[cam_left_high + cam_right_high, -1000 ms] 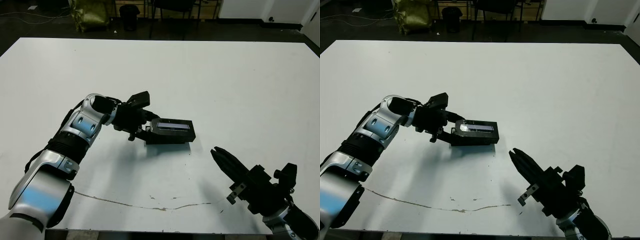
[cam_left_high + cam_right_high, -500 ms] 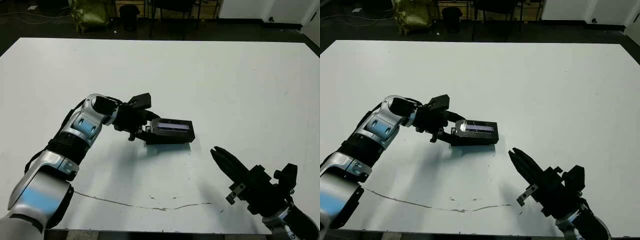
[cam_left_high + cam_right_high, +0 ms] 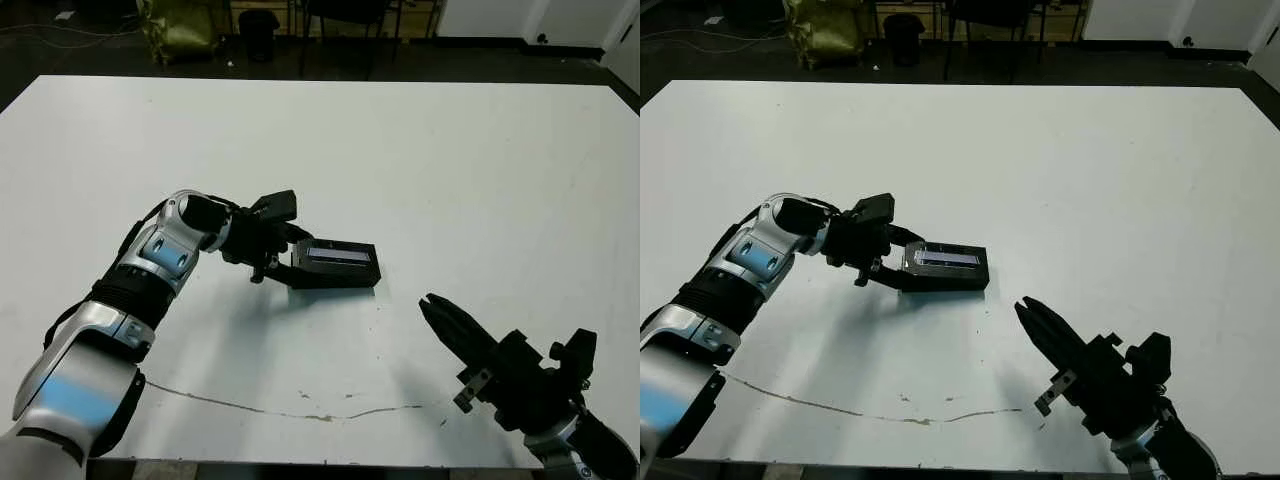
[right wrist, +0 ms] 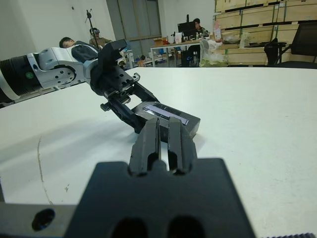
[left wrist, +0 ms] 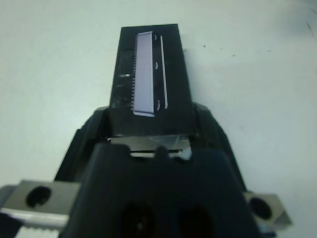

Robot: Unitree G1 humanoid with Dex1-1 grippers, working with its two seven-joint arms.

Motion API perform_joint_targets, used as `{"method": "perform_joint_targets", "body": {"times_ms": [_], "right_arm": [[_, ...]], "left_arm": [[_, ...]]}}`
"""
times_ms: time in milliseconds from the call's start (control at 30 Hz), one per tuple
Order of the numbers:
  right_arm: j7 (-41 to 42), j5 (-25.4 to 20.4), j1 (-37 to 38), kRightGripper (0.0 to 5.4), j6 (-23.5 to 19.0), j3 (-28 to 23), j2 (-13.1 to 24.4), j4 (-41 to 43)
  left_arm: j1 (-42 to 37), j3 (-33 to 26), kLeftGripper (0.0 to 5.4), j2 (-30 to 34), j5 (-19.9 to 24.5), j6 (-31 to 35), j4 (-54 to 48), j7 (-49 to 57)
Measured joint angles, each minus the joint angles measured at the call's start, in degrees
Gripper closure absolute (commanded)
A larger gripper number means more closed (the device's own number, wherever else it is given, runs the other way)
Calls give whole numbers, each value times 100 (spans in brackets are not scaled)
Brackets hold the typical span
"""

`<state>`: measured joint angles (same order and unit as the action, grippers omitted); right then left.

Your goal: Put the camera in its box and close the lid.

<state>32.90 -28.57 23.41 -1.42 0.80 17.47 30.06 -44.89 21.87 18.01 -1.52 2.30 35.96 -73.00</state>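
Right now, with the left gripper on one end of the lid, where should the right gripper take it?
Probably across its long sides near the free short end, from the robot's right: the lid is narrow, the left gripper clamps its other end, and the right gripper sits on that side.

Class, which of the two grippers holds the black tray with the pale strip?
The left gripper, clamped on the lid's end; the right gripper is shut, empty, apart.
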Motion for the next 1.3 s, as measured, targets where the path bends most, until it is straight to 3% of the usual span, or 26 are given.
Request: {"method": "perform_joint_targets", "body": {"times_ms": [633,1300], "right_arm": [[-53,-39,76,540,-108,-52,20,98],[-82,-112,86,540,-275,-101,61,154]], "left_arm": [[32,48,303,104,-111,73,16,-54],[154,4,303,-47,-71,-642,991,199]]}}
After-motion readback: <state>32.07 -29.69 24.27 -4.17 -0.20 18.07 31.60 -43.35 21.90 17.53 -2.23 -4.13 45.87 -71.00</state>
